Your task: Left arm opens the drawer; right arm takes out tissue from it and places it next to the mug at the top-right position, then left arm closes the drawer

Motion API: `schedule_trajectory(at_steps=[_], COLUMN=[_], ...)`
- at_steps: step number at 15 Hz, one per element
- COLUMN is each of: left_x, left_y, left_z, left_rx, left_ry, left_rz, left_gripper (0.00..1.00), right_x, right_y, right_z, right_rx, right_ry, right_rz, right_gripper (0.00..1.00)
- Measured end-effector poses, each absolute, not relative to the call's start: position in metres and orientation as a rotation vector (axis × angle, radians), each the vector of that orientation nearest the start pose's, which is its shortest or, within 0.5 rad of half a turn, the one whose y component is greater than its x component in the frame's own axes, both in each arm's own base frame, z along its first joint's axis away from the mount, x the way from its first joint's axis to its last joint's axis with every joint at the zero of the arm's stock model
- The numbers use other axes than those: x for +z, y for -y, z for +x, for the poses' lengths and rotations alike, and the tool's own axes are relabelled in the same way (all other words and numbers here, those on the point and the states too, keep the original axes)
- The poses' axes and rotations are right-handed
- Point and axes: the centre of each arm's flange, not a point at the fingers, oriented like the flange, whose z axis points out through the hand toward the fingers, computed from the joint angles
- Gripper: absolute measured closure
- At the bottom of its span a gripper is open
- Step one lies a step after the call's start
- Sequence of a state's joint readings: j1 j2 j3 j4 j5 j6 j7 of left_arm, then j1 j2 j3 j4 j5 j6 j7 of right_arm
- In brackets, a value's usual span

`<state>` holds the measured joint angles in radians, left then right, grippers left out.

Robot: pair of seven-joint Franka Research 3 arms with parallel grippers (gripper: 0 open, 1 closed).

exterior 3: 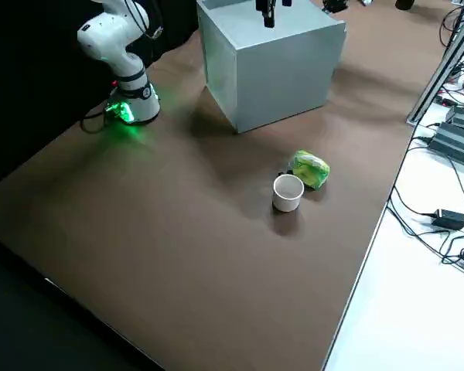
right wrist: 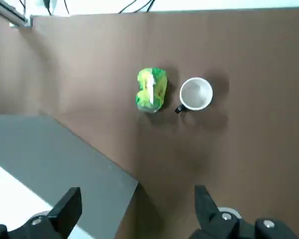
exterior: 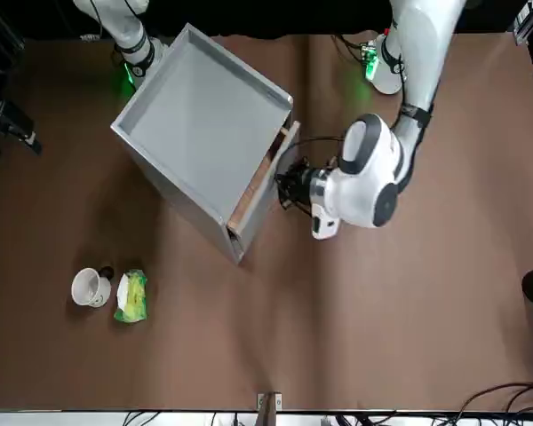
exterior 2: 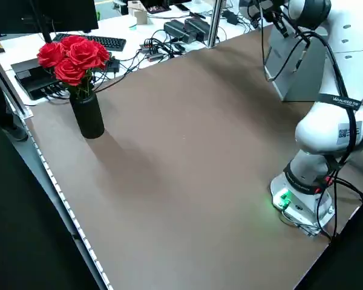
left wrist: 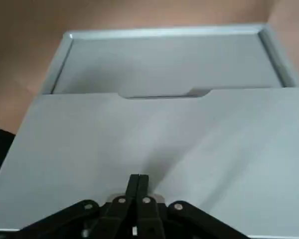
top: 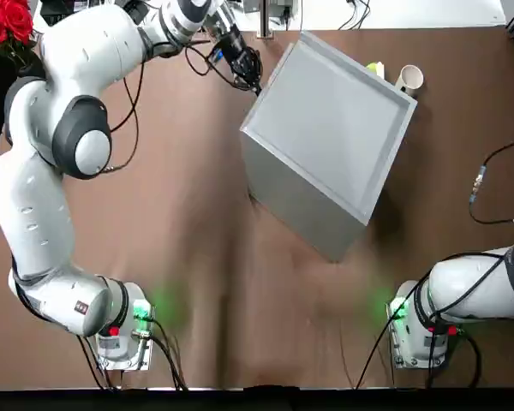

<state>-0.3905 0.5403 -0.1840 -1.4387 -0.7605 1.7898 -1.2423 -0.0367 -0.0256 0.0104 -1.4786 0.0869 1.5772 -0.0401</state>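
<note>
Drawer (exterior: 257,189) is standing partly open on the cabinet's (exterior: 204,106) far-left side. Tissue (right wrist: 152,89) is lying just beside mug (right wrist: 196,93), far right. Left gripper (left wrist: 138,175) is working at the front panel (left wrist: 164,134), fingers pressed together, grasping nothing; contact, cannot tell. Right gripper (right wrist: 138,188) is waiting right of the cabinet, fingers spread, holding nothing.

Closing seems the step in hand. Best be pushing low and central, square to the panel, following the drawer's line; off-centre force could be jamming it or turning the cabinet. Ease off once flush.
</note>
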Motion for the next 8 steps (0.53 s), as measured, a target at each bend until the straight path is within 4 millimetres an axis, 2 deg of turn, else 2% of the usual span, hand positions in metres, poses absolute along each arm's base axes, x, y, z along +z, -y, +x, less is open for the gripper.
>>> schedule_trajectory(at_steps=[3,8], left_x=[0.394,0.387], left_y=[0.421,0.426], left_z=[0.555,0.552], left_rx=[1.333,1.404], left_ry=[1.453,1.459], left_rz=[-2.883,-2.851], left_gripper=[0.99,0.99], right_x=[0.684,0.676], right_y=[0.007,0.022], right_z=[0.549,0.554], right_rx=[-0.226,-0.205], right_ry=[0.01,-0.041], right_rz=[-3.06,-3.064], right_gripper=[0.0,0.0])
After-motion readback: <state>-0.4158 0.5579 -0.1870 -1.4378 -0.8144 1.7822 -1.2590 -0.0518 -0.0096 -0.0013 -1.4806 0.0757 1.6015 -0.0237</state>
